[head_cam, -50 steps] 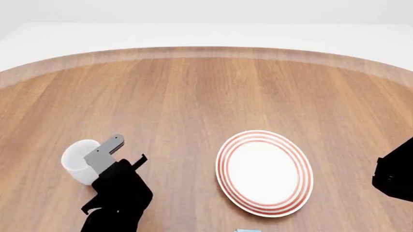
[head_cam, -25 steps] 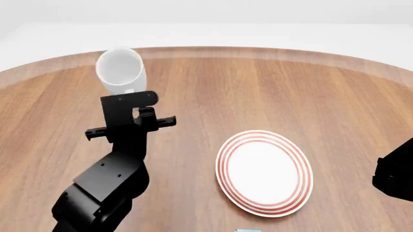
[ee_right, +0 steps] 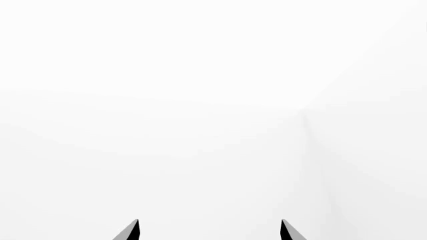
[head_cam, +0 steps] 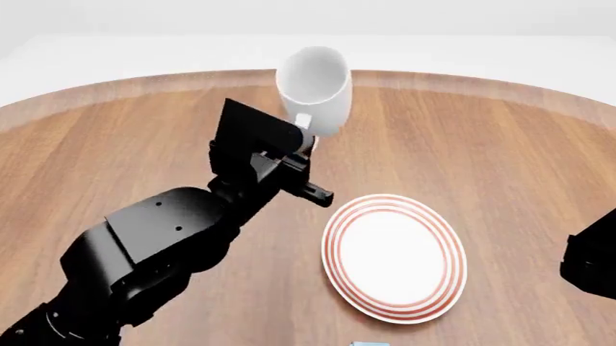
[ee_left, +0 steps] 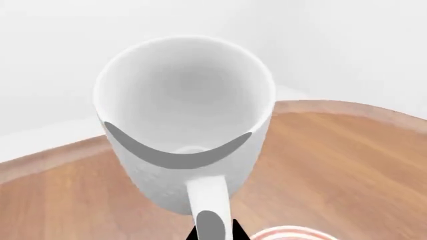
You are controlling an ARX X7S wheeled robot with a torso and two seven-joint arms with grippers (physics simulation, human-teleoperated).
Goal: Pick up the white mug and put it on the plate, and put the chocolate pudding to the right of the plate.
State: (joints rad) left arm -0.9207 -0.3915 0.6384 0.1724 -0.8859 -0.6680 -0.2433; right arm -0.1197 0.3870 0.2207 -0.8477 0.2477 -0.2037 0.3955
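Left end effector [head_cam: 300, 137] clenched on the handle of the plain glossy white ceramic mug [head_cam: 315, 90], held aloft beyond the round red-ringed white plate [head_cam: 394, 256]. Right end effector [ee_right: 209, 231] released, pointed at blank white. Risk: a handle-only grip lets the mug swing and land off-centre. Count: one mug, one plate on the wooden bench [head_cam: 481, 144].

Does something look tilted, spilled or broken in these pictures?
Only the white mug is askew: the left gripper holds it in the air by the handle, tipped so its empty mouth faces the head camera. The plate lies flat and bare on the wooden table. Nothing is spilled or broken.
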